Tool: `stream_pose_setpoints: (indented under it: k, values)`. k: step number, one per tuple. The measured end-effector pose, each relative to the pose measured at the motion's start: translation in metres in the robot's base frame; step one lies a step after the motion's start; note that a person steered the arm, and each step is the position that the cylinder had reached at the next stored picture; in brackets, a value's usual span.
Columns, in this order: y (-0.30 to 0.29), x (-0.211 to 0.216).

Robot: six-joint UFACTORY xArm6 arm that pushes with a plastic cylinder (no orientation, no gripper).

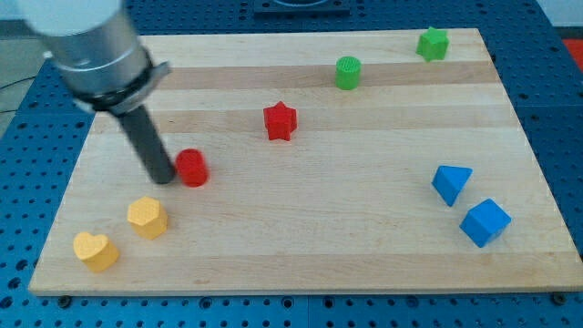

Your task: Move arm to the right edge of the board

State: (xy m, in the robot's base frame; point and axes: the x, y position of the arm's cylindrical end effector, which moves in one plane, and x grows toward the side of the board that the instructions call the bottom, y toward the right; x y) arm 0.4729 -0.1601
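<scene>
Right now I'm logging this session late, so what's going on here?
My tip rests on the wooden board at the view's left, right beside the red cylinder. The right edge of the board, where I'm headed, is far across. Two yellow blocks lie below my tip; the red star, green blocks and blue blocks lie to the right.

A single camera looks down at a slant from beyond the view's bottom edge, facing the pale wooden board surface (364, 237), nearly all of which fits in frame. Blue perforated metal tabletop (556, 137) shows around it. The grey robot arm (91, 46) looms near and blurred at the view's top left.
</scene>
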Motion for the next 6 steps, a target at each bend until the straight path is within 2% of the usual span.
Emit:
stream_pose_setpoints:
  k: [1,2,3,4,5,6]
  values:
    - [0.057,-0.003]
    - [0.028,0.042]
    - [0.103,0.069]
    - [0.208,0.040]
    - [0.240,-0.003]
    - [0.315,-0.041]
